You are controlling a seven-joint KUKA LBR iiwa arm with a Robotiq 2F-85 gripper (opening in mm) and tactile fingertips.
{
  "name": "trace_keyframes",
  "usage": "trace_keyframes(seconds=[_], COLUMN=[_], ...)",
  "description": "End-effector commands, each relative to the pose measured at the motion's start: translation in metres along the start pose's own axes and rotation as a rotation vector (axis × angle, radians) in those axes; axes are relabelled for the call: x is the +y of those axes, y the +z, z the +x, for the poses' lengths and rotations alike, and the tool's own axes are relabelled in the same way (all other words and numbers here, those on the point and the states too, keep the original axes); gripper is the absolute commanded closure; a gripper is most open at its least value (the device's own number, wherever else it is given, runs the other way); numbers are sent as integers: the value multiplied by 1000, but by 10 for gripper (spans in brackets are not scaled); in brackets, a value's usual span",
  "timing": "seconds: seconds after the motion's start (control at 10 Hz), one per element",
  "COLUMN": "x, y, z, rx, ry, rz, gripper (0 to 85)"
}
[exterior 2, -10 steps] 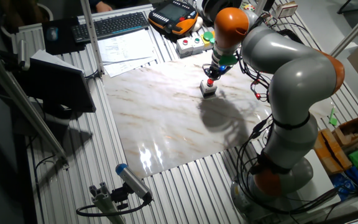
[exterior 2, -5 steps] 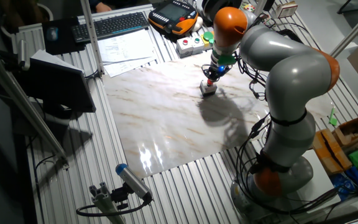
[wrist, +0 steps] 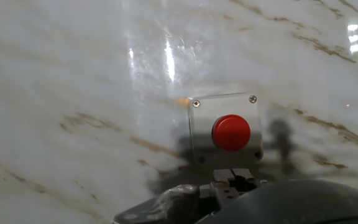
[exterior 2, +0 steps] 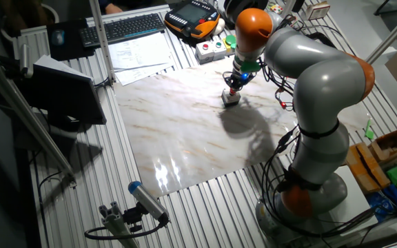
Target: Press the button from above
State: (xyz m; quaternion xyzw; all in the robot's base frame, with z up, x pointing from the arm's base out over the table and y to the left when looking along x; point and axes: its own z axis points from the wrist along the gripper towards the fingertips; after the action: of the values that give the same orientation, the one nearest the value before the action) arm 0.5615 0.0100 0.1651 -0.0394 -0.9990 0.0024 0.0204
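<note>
The button (wrist: 231, 132) is a round red cap on a small grey square box (wrist: 201, 130) that stands on the marble board. In the fixed view the box (exterior 2: 231, 99) sits near the board's far edge. My gripper (exterior 2: 233, 85) hangs right over it, pointing down. In the hand view the two fingertips (wrist: 232, 178) lie side by side and touch, just below the button in the picture. They hold nothing. I cannot tell whether they touch the red cap.
A row of small boxes with coloured buttons (exterior 2: 214, 48) and an orange-black pendant (exterior 2: 193, 18) lie behind the board. A keyboard (exterior 2: 124, 27) and papers (exterior 2: 140, 52) are at the back left. Cables (exterior 2: 284, 93) hang by the arm.
The arm's upper links have shifted slightly to the left. The gripper has stayed right over the grey box.
</note>
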Motion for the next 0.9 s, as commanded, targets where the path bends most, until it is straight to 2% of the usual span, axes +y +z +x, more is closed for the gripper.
trace_keyframes(seconds=[0.0,0.1,0.4,0.7,0.8], x=[0,0,0,-1,-1], y=[0,0,0,0,1], z=[0,0,0,-1,-2], rx=[0,-2,-35,-28,-33], ry=[-6,-1,4,-42,-59], rz=[0,6,33,12,23], gripper=[843,843,843,843,843])
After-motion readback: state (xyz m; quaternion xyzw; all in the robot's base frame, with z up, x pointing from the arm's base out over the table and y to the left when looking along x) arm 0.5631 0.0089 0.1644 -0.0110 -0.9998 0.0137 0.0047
